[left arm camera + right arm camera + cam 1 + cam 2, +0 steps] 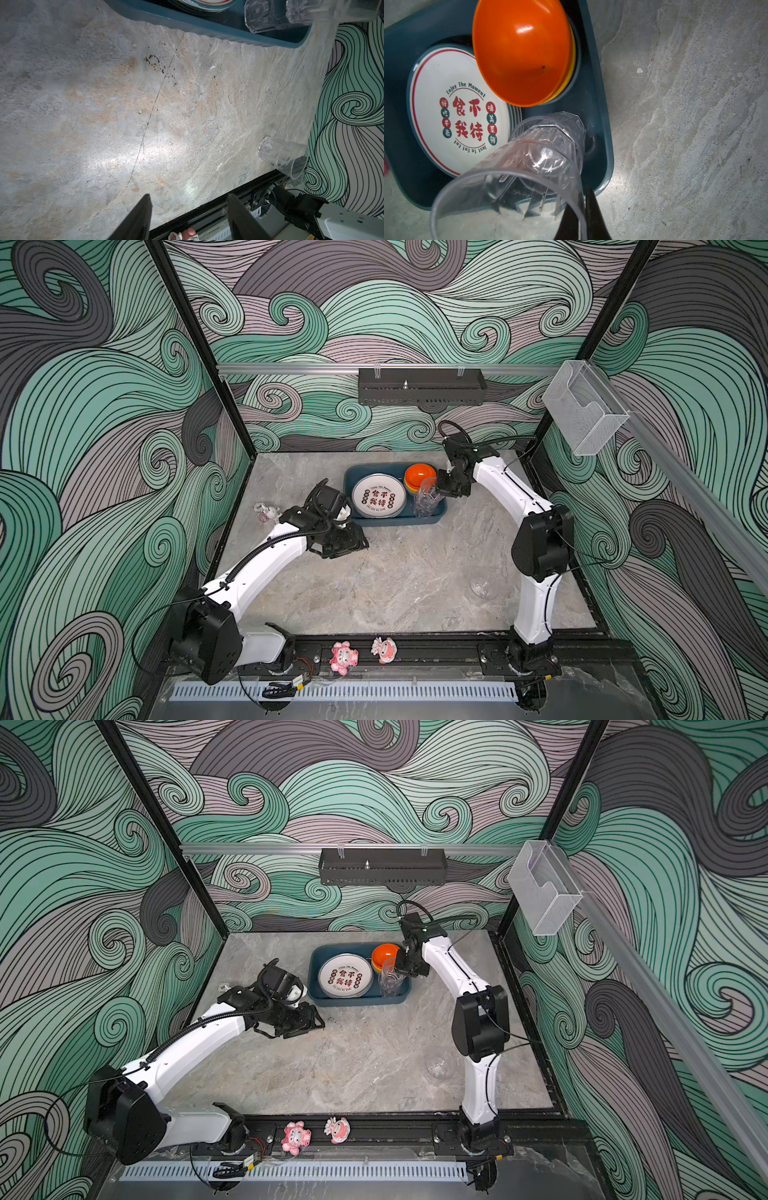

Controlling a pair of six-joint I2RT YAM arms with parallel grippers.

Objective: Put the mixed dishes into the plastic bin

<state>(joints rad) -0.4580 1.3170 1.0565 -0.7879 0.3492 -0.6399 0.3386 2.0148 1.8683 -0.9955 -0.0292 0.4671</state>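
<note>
Currently held: a clear ribbed glass [488, 197], tilted, its rim pinched between the fingers of the right gripper [581, 200], over the near right corner of the bin [399, 521].
Second glass: also clear [571, 124], in that same corner just under the held one. Whether the two are nested cannot be told.
Bin: dark teal, shallow, with rounded corners. It sits toward the back of the table [407, 572], about centred left to right.
Plates: a white stack with a red ring [378, 497], filling the left half of the bin.
Bowls: an orange bowl [419, 476] tops a yellow one and a dark one in the back right corner.
Loose glass: standing upright near the right arm, well apart from the bin.
Left gripper: fingers spread apart [189, 197], well above the table just beside the bin's near left corner.
Open room: a wide bare stretch of table runs from the bin to the front rail [436, 649].
Writing: the top plate reads "Enjoy The Moment" and "Just To Eat Eat" around large red Chinese characters, with smaller characters in red and teal dots at the sides.
</note>
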